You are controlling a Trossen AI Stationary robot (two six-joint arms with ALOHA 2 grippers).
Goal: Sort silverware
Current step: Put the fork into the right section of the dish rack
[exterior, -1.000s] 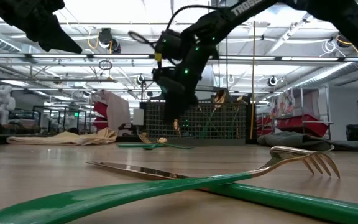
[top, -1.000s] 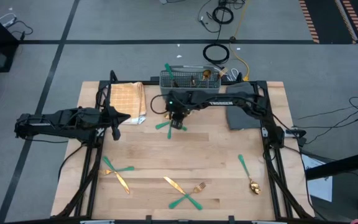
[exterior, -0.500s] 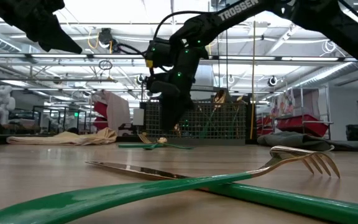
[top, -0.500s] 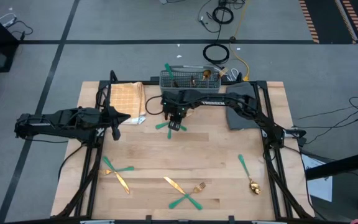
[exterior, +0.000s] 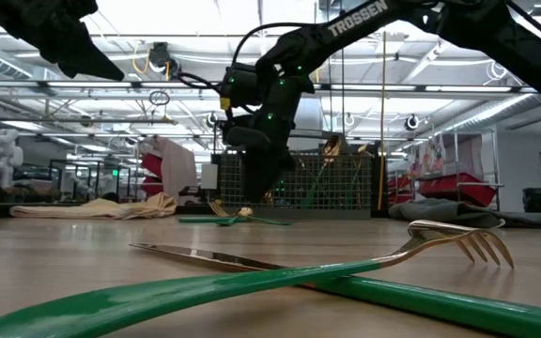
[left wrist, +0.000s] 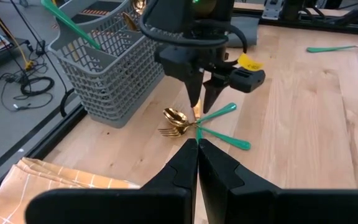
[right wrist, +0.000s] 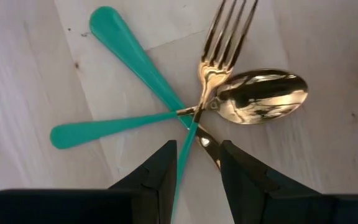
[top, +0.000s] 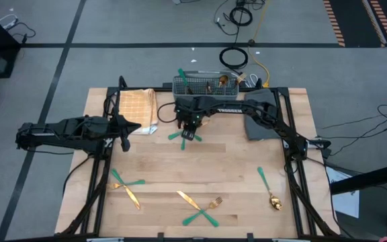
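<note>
Where the wooden desk (top: 200, 168) meets its far edge, a grey wire cutlery basket (top: 205, 85) stands, and a few pieces already stand upright in it: one teal handle (top: 183, 76) leans out of the left end, tilted, and some gold heads (top: 222, 81) show toward the right end. I cannot tell from here which slot each piece sits in.

Just in front of the basket, the right pincer (top: 191, 123) points straight down over a small crossed bunch (top: 186, 136) of silverware lying on the desk. Seen from its own wrist, the bunch is a gold fork (right wrist: 219, 46), a gold spoon (right wrist: 260, 96) and a third piece (right wrist: 209, 149) whose gold end runs between the fingers, their teal handles fanning out from one crossing point. The pincer's fingers (right wrist: 160, 168) stand a little apart, straddling that third piece, and I cannot tell whether they touch it.

The left pincer (top: 124, 129) hangs over the left side of the desk beside the tan checked cloth (top: 138, 109), its fingers pressed together with nothing between them.

Nearer the front edge lie more pieces: a crossed pair (top: 126, 187) at the left, a knife (top: 189, 199) and fork (top: 210, 205) crossing in the middle, and a lone spoon (top: 269, 189) at the right. A dark grey pad (top: 264, 125) lies by the right arm.
</note>
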